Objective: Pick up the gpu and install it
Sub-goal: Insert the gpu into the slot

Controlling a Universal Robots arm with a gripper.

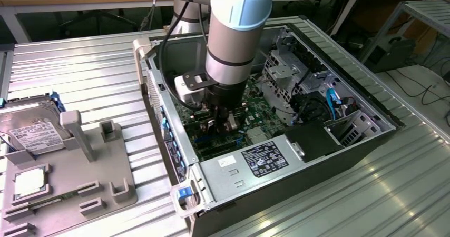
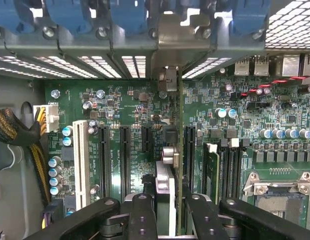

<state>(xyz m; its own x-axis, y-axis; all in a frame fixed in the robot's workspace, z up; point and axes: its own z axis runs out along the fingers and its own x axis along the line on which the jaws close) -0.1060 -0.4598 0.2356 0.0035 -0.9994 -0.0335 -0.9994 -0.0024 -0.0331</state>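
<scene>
Wrist view looked straight down onto the green motherboard (image 2: 129, 105) inside the open computer case (image 1: 365, 108). The gripper (image 2: 167, 210) was pinching the gpu (image 2: 167, 170), which stood edge-on between the two black fingers (image 2: 140, 215), its thin green board and pale edge running away from the camera toward the rear slot brackets. The card's silver end bracket (image 2: 167, 35) sat against the case's back wall, among the blue slot latches (image 2: 124, 15). The card lay over the row of long black expansion slots (image 2: 124, 150), beside a white slot (image 2: 80, 160); whether it was fully seated could not be told. Memory sticks (image 2: 220, 165) and the empty processor socket (image 2: 277, 192) lay to the other side of the card.

In the exterior view the arm (image 1: 232, 42) reached down into the case, which lay on its side on the ribbed metal desk (image 1: 77, 73). At the exterior view's left, a grey holder (image 1: 84, 168) carried a silver hard drive (image 1: 31, 129).
</scene>
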